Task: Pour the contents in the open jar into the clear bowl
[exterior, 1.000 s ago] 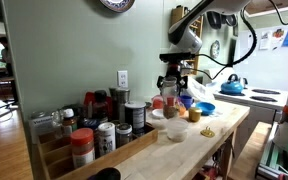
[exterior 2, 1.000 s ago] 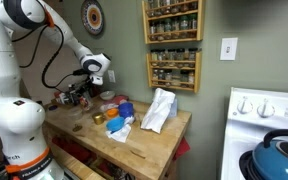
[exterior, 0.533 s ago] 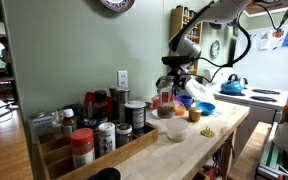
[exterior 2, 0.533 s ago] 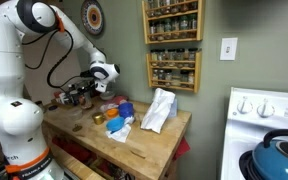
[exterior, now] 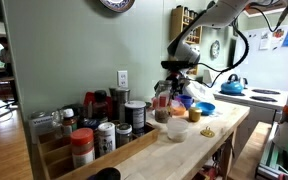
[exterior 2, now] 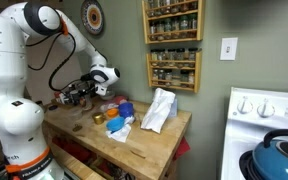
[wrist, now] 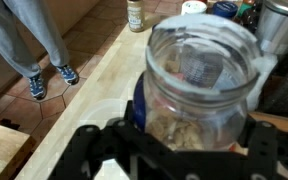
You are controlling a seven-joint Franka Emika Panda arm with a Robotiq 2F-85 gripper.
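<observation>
Grips the open jar (wrist: 199, 70) with the gripper (wrist: 191, 135) reaching in from the side. Jaws clenched on the glass: in the wrist view one finger (wrist: 92, 150) presses in from each side of the jar's lower body. Holds the jar upright, mouth to the top and no lid on it. Carries a shallow layer of pale brownish contents (wrist: 174, 125) at the bottom, seen through the open mouth and the clear wall.

In an exterior view, places the jar just behind the clear bowl (exterior: 176, 130), on the wall side of it and a little higher. Cannot tell whether the jar's base touches the tabletop or hangs just clear of it. Shows nothing poured: bowl upright, seemingly bare inside, though too small to say for sure.

Around the bowl, in the same view: a short amber jar (exterior: 194, 114) just beside it on the stove side; a blue bowl (exterior: 205, 108) beyond that, farther from the clear bowl; a small yellow thing (exterior: 208, 132) near the bowl, toward the tabletop's front edge. Well apart from the bowl, toward the camera, a crowd of spice jars (exterior: 94, 135) along the wall. Far beyond the bowl, off the tabletop, a blue kettle (exterior: 233, 85) on the stove.

In the wrist view, well away from the bowl and below the tabletop's edge, shows a person's legs (wrist: 29, 35) in grey trousers, standing on a tiled floor.
</observation>
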